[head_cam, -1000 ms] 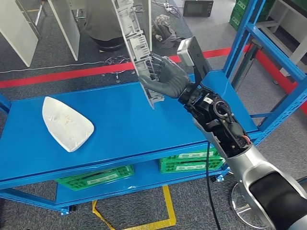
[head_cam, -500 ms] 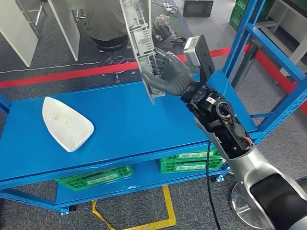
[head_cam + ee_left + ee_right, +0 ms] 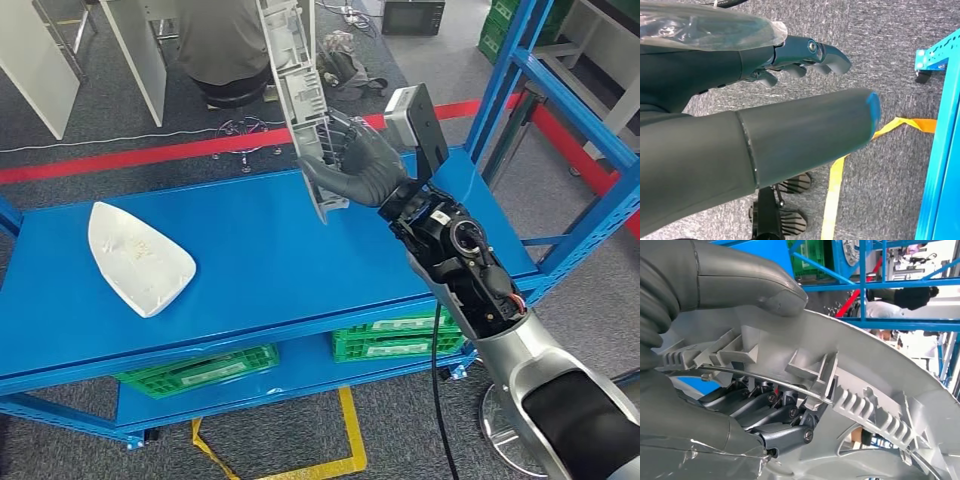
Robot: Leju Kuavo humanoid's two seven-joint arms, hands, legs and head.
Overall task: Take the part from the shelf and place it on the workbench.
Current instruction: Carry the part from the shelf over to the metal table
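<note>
Factory workshop: blue steel racking (image 3: 573, 130), floor tape (image 3: 151, 155).

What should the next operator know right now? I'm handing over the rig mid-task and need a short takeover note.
Right hand: grips the grey ribbed part near its lower end, holding it steeply tilted above the back of the blue shelf; the part's bottom tip looks just clear of the surface.
Left hand: hangs over the floor, holding nothing, fingers not closed.
A white curved piece lies on the shelf's left side.
Done: part is picked up off the shelf.
Left: carry it to the workbench, lay it down, release.
</note>
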